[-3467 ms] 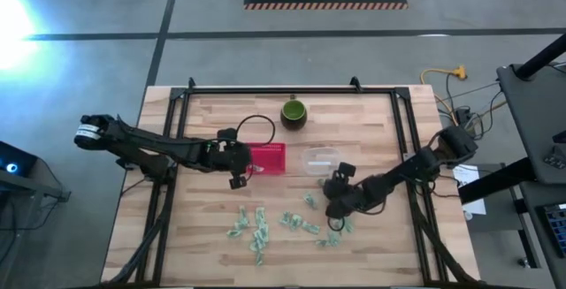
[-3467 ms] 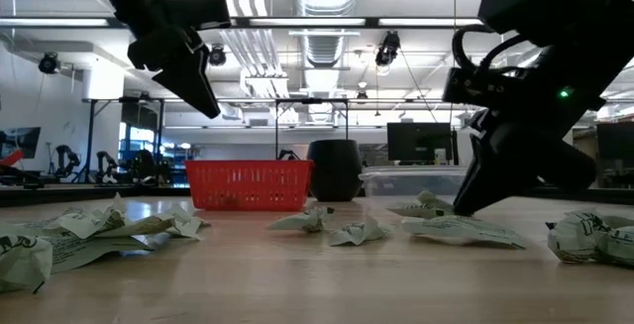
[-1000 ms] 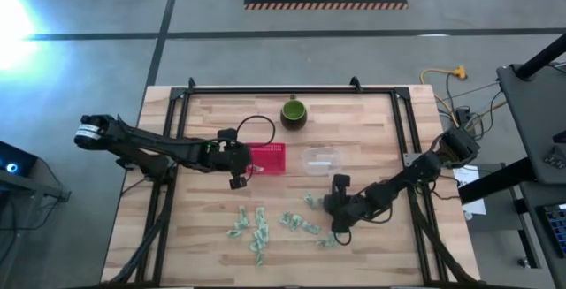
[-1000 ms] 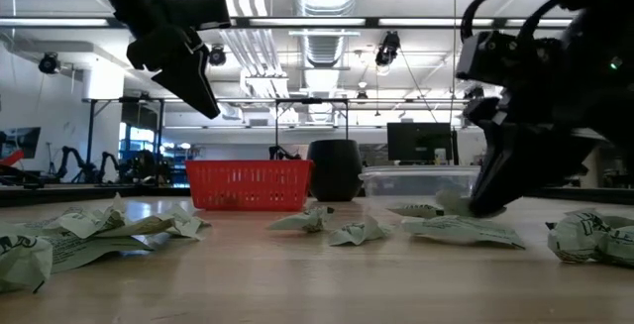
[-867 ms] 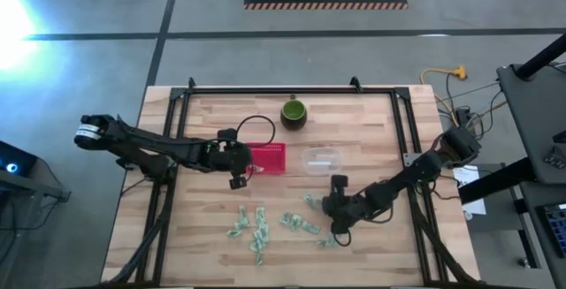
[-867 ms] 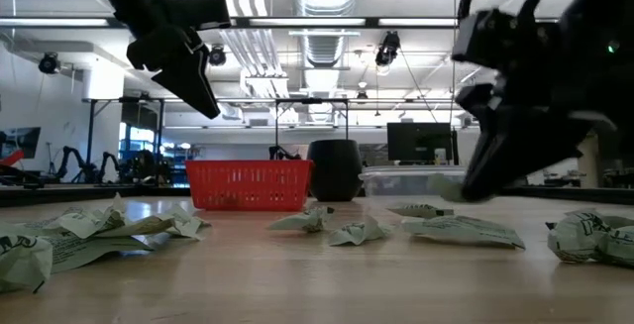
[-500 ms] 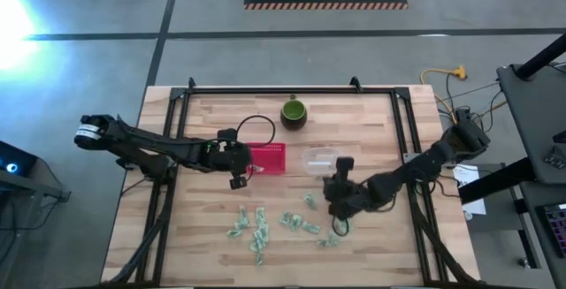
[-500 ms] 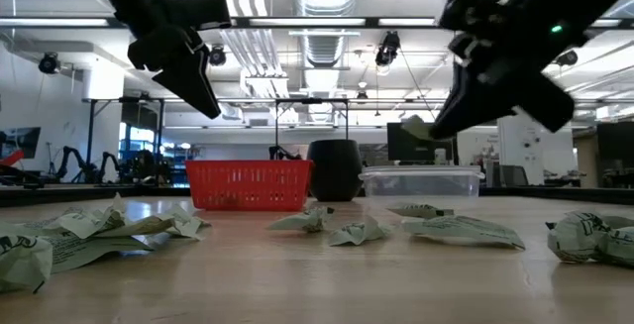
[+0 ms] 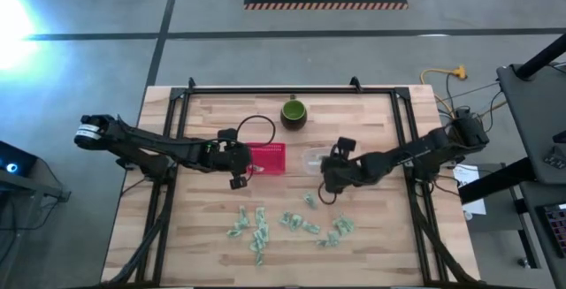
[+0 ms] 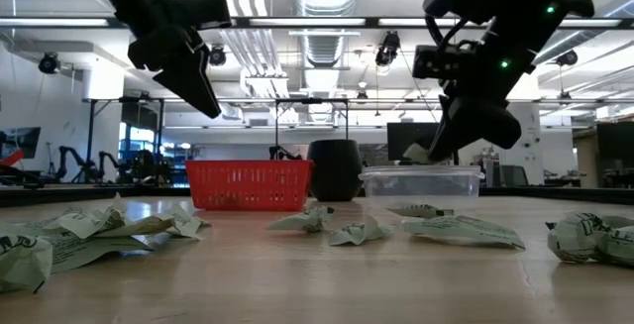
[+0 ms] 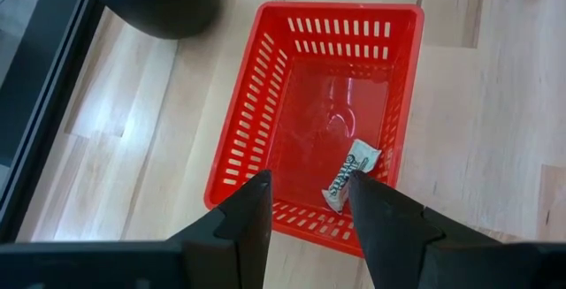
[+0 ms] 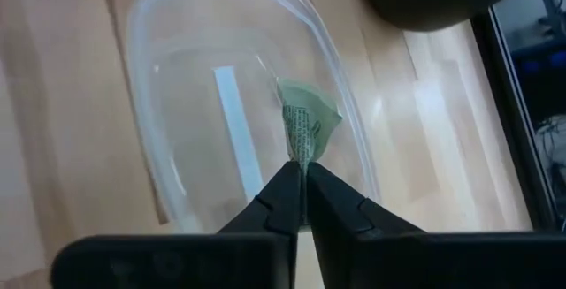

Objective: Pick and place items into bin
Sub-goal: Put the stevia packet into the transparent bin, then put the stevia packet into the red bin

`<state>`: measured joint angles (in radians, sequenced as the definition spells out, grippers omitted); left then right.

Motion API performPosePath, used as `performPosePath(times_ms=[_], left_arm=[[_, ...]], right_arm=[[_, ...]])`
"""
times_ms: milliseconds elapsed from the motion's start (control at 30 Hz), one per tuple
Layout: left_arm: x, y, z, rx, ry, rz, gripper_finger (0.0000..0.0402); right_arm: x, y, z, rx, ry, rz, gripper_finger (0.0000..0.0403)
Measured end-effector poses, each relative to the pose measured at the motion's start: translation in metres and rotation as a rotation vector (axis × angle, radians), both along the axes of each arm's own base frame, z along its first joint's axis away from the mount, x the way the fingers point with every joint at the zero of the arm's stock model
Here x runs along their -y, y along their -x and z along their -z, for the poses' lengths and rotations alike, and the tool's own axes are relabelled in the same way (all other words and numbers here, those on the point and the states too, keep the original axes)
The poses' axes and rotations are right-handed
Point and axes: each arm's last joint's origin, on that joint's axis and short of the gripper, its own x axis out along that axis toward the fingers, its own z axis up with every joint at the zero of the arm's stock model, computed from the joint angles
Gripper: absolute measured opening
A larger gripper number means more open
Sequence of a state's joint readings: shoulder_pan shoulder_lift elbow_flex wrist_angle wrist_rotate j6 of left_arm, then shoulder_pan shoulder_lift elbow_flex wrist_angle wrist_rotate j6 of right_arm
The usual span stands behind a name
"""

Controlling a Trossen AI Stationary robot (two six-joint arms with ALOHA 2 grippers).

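Note:
Several pale green-and-white wrapped pieces (image 9: 261, 227) lie scattered on the table's near half. One more lies flat on the floor of the red basket (image 11: 265, 68), shown as the piece (image 11: 351, 172) in the left wrist view. My right gripper (image 12: 298, 172) is shut on one piece (image 12: 306, 121) and hangs over the clear plastic tub (image 12: 159, 95), as the low view (image 10: 438, 144) also shows. My left gripper (image 11: 309, 202) is open and hovers above the basket's (image 9: 268, 158) near-left side. My right gripper pinches the wrapped piece by its narrow lower end (image 12: 299, 155) between the two fingertips. The piece is lifted clear and sticks out beyond the fingers, its wider crumpled part (image 10: 417, 153) over the clear tub.
A dark green round cup (image 9: 294, 112) stands at the far middle of the table, behind the basket and tub (image 9: 320, 160). A black cable loops left of the cup. More wrapped pieces (image 10: 357, 232) sit in the low view's foreground. The table's left and right sides are bare wood.
My right gripper has risen from the near pile of pieces with one piece held shut in it. It has swung toward the far edge until it came over the clear tub. The piece has been lifted clear of the table.

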<state>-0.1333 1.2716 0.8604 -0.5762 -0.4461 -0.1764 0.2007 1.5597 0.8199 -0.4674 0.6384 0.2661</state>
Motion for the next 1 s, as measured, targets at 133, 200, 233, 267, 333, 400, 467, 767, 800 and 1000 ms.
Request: performPosePath(times_ms=[133, 200, 233, 267, 333, 400, 467, 767, 800, 1000], left_arm=[[0.000, 0.000, 0.000, 0.000, 0.000, 0.000, 0.0135], [0.000, 0.000, 0.000, 0.000, 0.000, 0.000, 0.0135], [0.000, 0.000, 0.000, 0.000, 0.000, 0.000, 0.0135], [0.000, 0.000, 0.000, 0.000, 0.000, 0.000, 0.0135], [0.000, 0.000, 0.000, 0.000, 0.000, 0.001, 0.0135], [0.002, 0.000, 0.000, -0.003, 0.003, 0.010, 0.0135], [0.006, 0.001, 0.001, -0.015, 0.015, 0.035, 0.0135], [0.043, 0.010, 0.000, 0.008, 0.068, 0.130, 0.0134], [0.049, 0.011, 0.001, 0.009, 0.076, 0.144, 0.0134], [0.082, 0.014, 0.017, -0.045, 0.072, 0.261, 0.0134]], right_arm=[[0.002, 0.000, 0.001, -0.002, -0.001, 0.007, 0.0050], [0.002, 0.000, 0.001, -0.001, -0.001, 0.008, 0.0069], [0.002, 0.000, 0.001, -0.001, -0.001, 0.008, 0.0079], [0.002, 0.000, 0.001, -0.001, -0.001, 0.008, 0.0088], [0.002, 0.000, 0.000, -0.001, 0.000, 0.005, 0.0106], [-0.001, 0.000, -0.003, 0.006, 0.001, -0.011, 0.0119], [-0.006, 0.001, -0.006, 0.016, 0.002, -0.034, 0.0130], [-0.038, 0.024, -0.034, 0.129, -0.015, -0.115, 0.0140], [-0.043, 0.027, -0.035, 0.139, -0.025, -0.129, 0.0139], [-0.073, 0.046, -0.033, 0.177, -0.057, -0.258, 0.0130]])
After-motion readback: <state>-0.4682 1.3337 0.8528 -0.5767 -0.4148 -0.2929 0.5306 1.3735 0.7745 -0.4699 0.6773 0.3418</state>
